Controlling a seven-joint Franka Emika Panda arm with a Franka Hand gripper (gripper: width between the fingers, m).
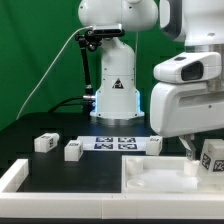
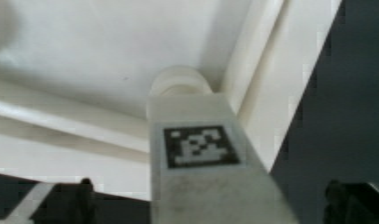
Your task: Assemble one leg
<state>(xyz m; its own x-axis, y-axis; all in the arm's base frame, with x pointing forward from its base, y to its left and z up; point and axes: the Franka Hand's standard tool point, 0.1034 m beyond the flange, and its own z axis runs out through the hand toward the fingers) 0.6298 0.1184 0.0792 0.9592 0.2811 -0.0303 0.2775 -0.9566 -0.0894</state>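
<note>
Wrist view is showing the leg [image 2: 200, 140] standing between the gripper's [image 2: 212, 205] wide-open jaws, its long axis running up-frame toward the white panel [image 2: 97, 60].

A glossy white, rounded robot arm [image 1: 115, 70] with a black triangular warning mark on its base and a bluish glow below fills the upper centre. A thin white cable loops at its left; its dark fingertips [image 2: 40, 203] look blurred.

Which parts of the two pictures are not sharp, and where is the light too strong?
Exterior view: the gripper close to the camera looks soft, while the marker board is sharper. Wrist view: the leg is blurred, its tag grainy; the white panel is nearly washed out.
</note>
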